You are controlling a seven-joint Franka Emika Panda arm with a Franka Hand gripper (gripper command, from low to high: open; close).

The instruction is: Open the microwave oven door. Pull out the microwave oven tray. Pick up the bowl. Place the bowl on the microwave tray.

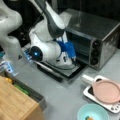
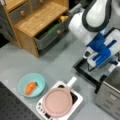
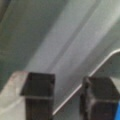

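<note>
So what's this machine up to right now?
A robot arm is working at the oven. The door is already down, and the gripper is at the oven's mouth, over the open door. The wrist view shows its fingers apart, with a thin edge between them. The bowl with its carrot sits untouched on the table, beside the pink plate.
</note>
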